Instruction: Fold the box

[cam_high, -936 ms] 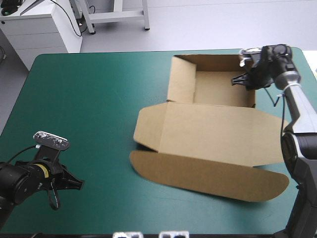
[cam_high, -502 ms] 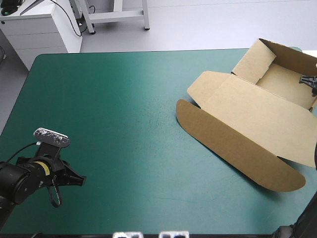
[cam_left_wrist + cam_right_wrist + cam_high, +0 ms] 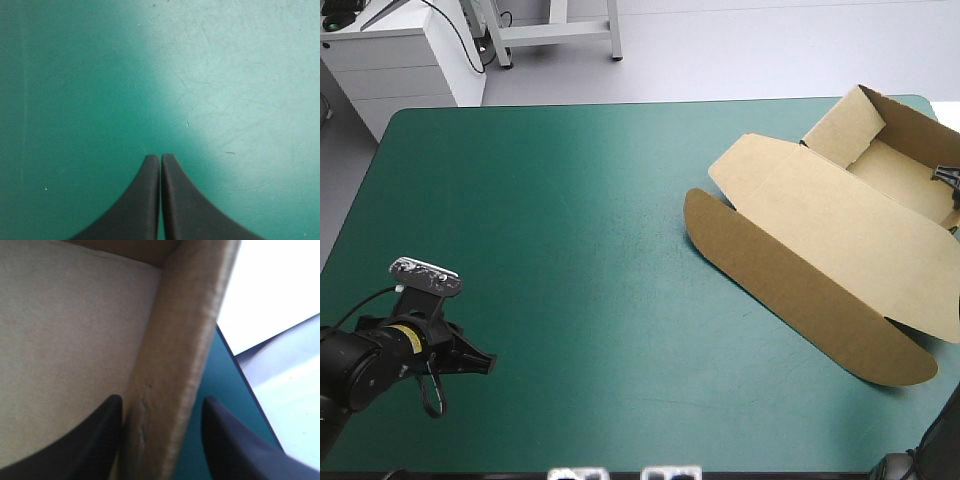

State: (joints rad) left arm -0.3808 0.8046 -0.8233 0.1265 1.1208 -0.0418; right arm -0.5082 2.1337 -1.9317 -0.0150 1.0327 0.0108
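One brown cardboard box (image 3: 820,230), cut from one sheet and standing as an open tray with its lid flat, is counted at the right of the high view. One table with a teal-green cover (image 3: 570,220) is seen. Two grippers are counted: the left gripper (image 3: 490,362) at the lower left, the right gripper (image 3: 945,174) at the right edge. Two broad black fingers (image 3: 142,200) are counted on each, four in all.

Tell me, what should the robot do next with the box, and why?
Probably shut the right gripper on the box wall it straddles: its fingers stand apart, one inside the tray, one outside, so nothing is pinched yet. The left gripper is shut, far away.
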